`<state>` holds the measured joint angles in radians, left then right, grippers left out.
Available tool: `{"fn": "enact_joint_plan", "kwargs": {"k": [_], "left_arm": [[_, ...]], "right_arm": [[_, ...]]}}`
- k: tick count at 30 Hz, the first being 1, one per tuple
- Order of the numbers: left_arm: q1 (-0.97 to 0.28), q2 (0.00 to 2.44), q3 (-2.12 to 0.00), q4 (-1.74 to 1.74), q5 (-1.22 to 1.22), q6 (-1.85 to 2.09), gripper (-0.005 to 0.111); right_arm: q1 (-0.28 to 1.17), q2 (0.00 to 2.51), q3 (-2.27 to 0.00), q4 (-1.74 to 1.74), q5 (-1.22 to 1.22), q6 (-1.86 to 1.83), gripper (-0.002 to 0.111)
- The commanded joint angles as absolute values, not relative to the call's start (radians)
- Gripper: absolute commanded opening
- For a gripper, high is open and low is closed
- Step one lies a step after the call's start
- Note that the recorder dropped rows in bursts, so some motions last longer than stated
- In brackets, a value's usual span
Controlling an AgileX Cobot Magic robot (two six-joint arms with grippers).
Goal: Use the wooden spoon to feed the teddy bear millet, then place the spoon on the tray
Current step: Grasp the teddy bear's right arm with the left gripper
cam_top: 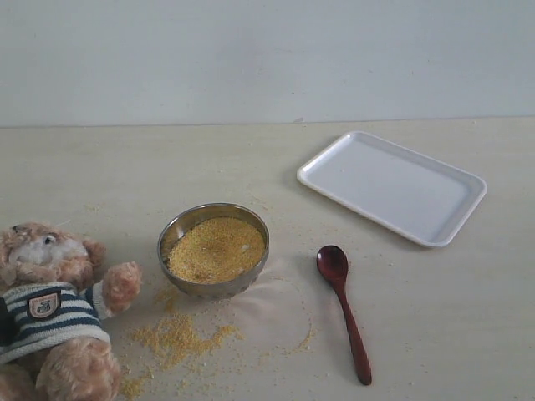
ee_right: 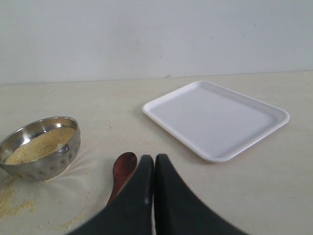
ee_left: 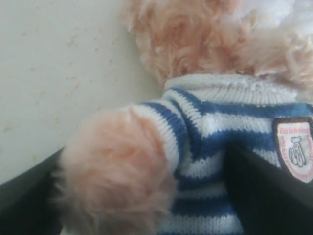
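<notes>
The teddy bear in its striped sweater lies at the near left corner of the table. In the left wrist view its fluffy arm and sweater sit between the wide-apart fingers of my left gripper, which is open. The steel bowl heaped with millet stands mid-table. Right of it lies the wooden spoon, handle toward the near edge. My right gripper is shut on nothing well above the table and hides the spoon's handle in the right wrist view. The white tray lies at the far right with nothing on it. Only a fingertip of the left gripper shows in the exterior view.
Loose millet is scattered on the table in front of the bowl and near the bear's paw. A plain wall runs along the table's far edge. The tray and the bowl flank the right gripper.
</notes>
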<state>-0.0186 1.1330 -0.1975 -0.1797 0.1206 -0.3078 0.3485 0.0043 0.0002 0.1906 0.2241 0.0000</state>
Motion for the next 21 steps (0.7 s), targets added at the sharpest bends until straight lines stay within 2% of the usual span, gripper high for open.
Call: {"fn": "enact_joint_plan", "kwargs": {"k": [1,21], "left_arm": [[-0.024,1.138,-0.191,-0.186,0.124,-0.271,0.076],[-0.024,1.136,-0.193,-0.192,0.123,-0.157,0.076]], "right_arm": [[0.346,0.0,0.0,0.188,0.22,0.0,0.0],[0.346,0.0,0.0,0.188,0.22,0.0,0.0]]}}
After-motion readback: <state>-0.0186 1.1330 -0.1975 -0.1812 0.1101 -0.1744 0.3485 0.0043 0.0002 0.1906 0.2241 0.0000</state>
